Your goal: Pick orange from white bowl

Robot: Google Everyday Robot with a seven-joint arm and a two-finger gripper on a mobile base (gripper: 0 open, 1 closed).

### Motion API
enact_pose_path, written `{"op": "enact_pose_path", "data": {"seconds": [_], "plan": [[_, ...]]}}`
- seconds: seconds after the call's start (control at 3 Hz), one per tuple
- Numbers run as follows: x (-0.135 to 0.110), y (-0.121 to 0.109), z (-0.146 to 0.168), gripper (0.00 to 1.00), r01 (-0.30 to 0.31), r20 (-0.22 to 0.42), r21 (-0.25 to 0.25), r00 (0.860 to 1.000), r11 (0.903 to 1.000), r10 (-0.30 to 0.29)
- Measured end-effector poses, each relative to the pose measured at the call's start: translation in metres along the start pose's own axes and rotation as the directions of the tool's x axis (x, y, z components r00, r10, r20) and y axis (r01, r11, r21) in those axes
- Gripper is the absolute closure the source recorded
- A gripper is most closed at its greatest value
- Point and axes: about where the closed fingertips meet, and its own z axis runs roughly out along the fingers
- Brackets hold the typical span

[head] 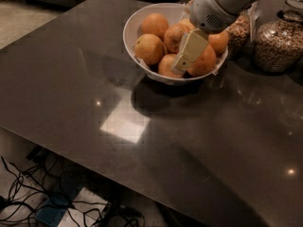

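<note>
The white bowl (137, 21) stands at the far middle of the dark table and holds several oranges. The nearest oranges are a front one (167, 64), a left one (148, 48) and a right one (205, 62). My gripper (183, 60) reaches down from the upper right over the bowl. One cream finger (189, 49) shows, lying over the front oranges, between the front one and the right one. The other finger is hidden.
Glass jars of grain (278, 40) stand right of the bowl, another jar (238, 30) just behind my arm. The dark table (118, 126) extends toward the camera. Cables (28, 197) lie on the floor below the near edge.
</note>
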Motion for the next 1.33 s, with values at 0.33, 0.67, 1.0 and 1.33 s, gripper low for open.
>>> {"op": "enact_pose_path", "data": {"seconds": [0.33,0.67,1.0,1.33], "plan": [[-0.01,-0.023,0.01,0.0,0.031,0.038,0.034,0.999,0.9989,-0.032],[-0.011,-0.025,0.017,0.0,0.024,0.047,0.021,0.999,0.9995,-0.025],[-0.011,-0.037,0.025,0.0,0.03,0.028,0.022,0.999,0.9993,-0.03],[-0.008,-0.049,0.028,0.0,0.032,0.006,0.036,0.999,0.9988,-0.033]]}}
